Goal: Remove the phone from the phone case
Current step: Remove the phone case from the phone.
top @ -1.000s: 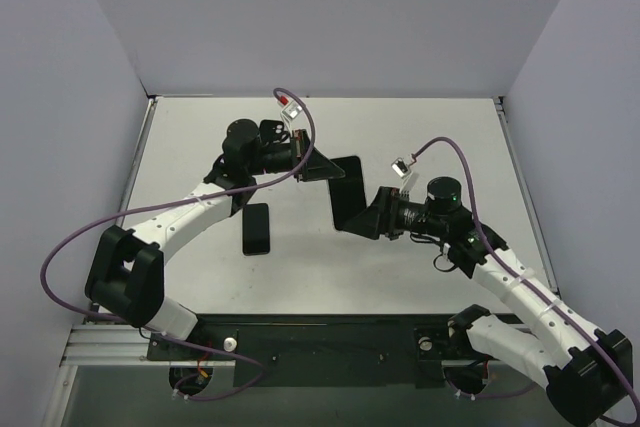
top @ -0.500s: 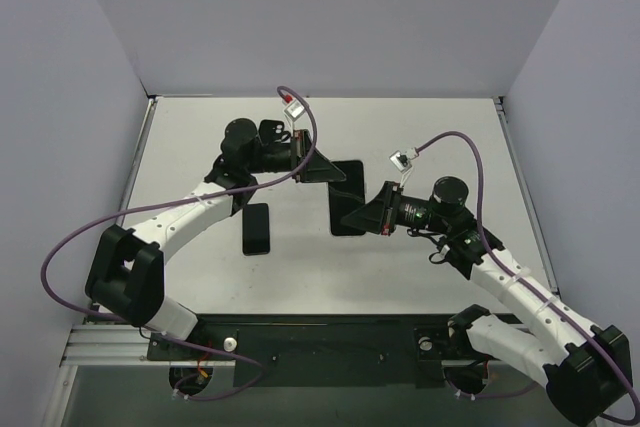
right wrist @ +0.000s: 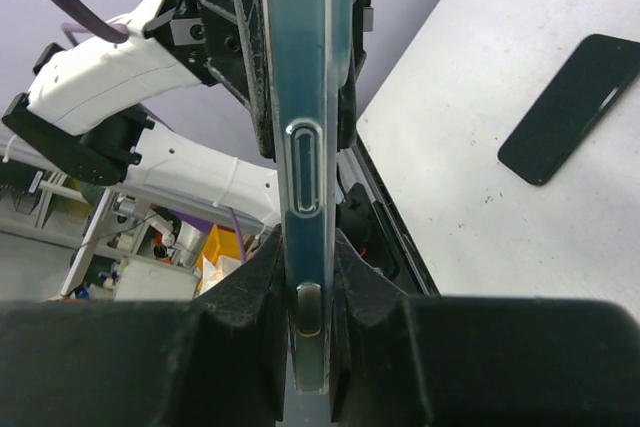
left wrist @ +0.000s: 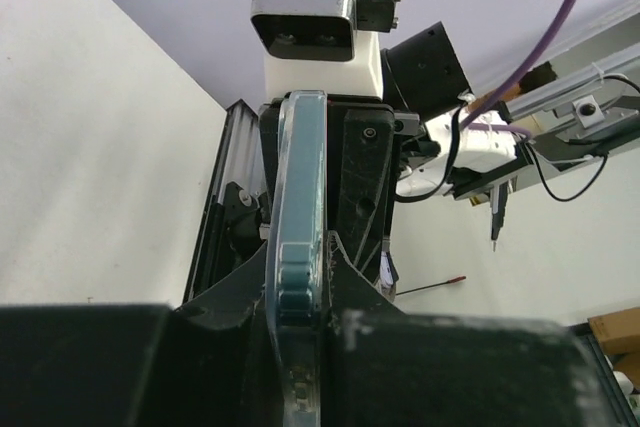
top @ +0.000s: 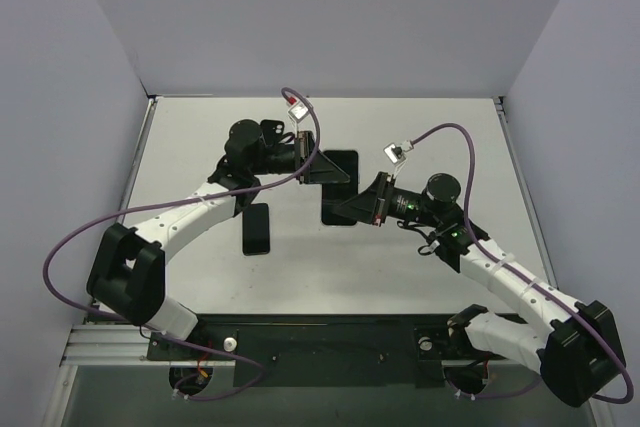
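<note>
Your main job isn't done yet: the flat black glossy phone [top: 257, 229] that lies face-flat on the white matte table [top: 440, 127], clear of both arms, at about 8 o'clock from the case in the overhead view, is another one. The translucent bluish plastic phone case [right wrist: 308, 67], with a black phone still in it, is up off the table, held edge-on between the two arms. Your left pincer [top: 330, 172] is clamped on one end of it, and your right pincer [top: 345, 213] is clamped on the other end, jaws pressed against both faces. From the wrist views the held thing is a whole phone in its case, with rounded corners, a smooth shiny rim and a moulded oblong side-button bump. The slab on the table reads as another phone, so I judge extraction not yet complete. What's left, likely: take the phone out, set the case down and let go. The rim looks slick, so watch for slipping.
</note>
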Robot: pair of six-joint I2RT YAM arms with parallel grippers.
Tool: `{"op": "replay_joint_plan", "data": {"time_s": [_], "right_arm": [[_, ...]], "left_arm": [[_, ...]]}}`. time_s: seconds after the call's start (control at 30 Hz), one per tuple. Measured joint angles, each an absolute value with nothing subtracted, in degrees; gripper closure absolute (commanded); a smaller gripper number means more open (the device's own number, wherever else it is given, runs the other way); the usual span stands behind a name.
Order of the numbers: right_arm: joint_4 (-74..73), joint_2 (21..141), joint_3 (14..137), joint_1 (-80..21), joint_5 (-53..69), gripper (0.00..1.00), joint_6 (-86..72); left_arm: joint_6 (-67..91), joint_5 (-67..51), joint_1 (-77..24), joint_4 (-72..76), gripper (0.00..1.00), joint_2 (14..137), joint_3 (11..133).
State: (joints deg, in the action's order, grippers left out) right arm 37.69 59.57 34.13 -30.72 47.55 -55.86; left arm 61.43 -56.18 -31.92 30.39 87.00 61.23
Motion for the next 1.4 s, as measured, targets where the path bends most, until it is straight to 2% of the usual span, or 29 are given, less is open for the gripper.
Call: {"op": "replay_joint_plan", "data": {"time_s": [0.07, 0.1, 0.13, 0.17, 0.23, 0.3, 0.53, 0.87, 0.93, 0.97, 1.07, 1.4], "right_arm": [[39.42, 59.61, 34.13, -30.76, 48.45, 0.9, -56.6], [39.88, 59.61, 34.13, -30.83, 48.66, 0.79, -56.73], [40.1, 59.55, 34.13, -30.85, 48.73, 0.75, -56.73], [39.92, 59.51, 34.13, -30.85, 48.53, 0.64, -56.64], [38.37, 59.4, 34.15, -30.92, 48.01, 0.5, -56.42], [36.71, 59.2, 34.17, -31.53, 47.66, 0.44, -55.35], [29.74, 59.99, 39.05, -38.22, 47.72, 0.56, -49.8], [50.46, 70.63, 40.8, -42.09, 53.84, 0.66, -61.32], [52.27, 70.89, 41.19, -42.44, 54.35, 0.76, -62.22], [52.93, 70.87, 41.39, -42.46, 54.63, 0.85, -62.61], [53.34, 70.61, 41.95, -42.81, 54.96, 0.95, -62.19], [47.7, 68.45, 43.72, -44.01, 55.53, 0.99, -59.44]], "left_arm": [[62.57, -57.23, -31.77, 32.21, 1.0, 86.83, 61.23], [62.76, -57.32, -31.77, 32.62, 1.0, 86.61, 61.25], [62.65, -57.34, -31.77, 32.34, 1.0, 86.37, 61.34], [62.3, -57.28, -31.79, 31.73, 1.0, 86.21, 61.52], [60.71, -56.66, -31.75, 29.39, 1.0, 85.71, 61.63], [59.99, -55.64, -31.35, 27.0, 1.0, 84.33, 60.66], [65.98, -55.48, -22.0, 24.45, 1.0, 74.5, 52.58], [69.95, -55.79, -18.57, 20.8, 1.0, 61.23, 49.82], [70.26, -55.79, -18.59, 19.42, 1.0, 59.72, 49.6], [70.28, -55.72, -18.59, 18.72, 1.0, 59.16, 49.56], [71.2, -55.09, -18.2, 18.0, 1.0, 58.06, 49.01], [75.44, -56.38, -18.09, 18.79, 1.0, 57.28, 48.97]]}}
